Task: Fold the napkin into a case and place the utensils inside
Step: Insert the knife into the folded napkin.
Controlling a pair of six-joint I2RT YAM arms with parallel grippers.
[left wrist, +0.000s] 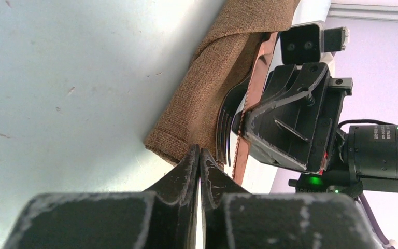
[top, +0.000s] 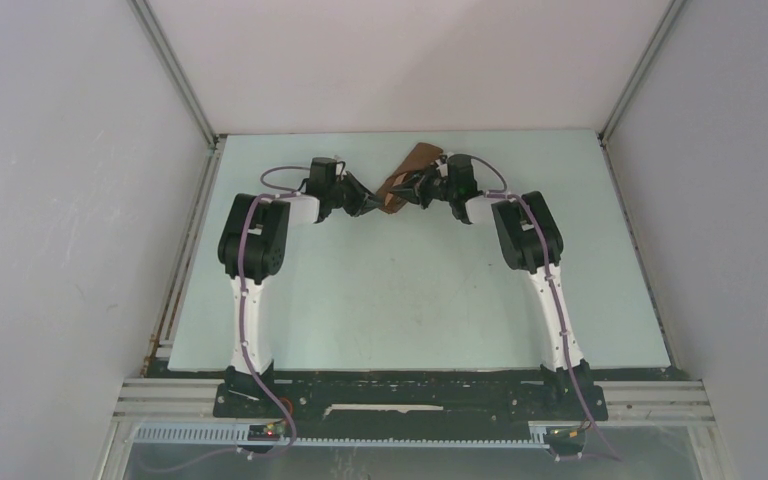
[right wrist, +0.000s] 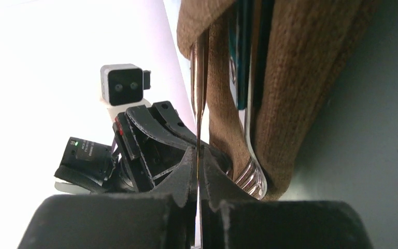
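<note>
Right hand (right wrist: 199, 154) is clamped on the knife (left wrist: 256, 78). I'd slide it straight alongside the fork (right wrist: 251, 179) into the case (right wrist: 285, 78), no twisting.

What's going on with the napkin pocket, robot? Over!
Left tool pinching case corner. Right tool shut on knife. Fork tucked in case, tines showing. Nothing in the way.

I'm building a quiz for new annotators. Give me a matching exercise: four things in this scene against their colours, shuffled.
Things:
1. napkin
2. knife
3. fork head
4. table

Colours:
A. pale green
B. silver
C. brown
D. reddish copper

Pairs: 1-C; 2-D; 3-B; 4-A
</note>
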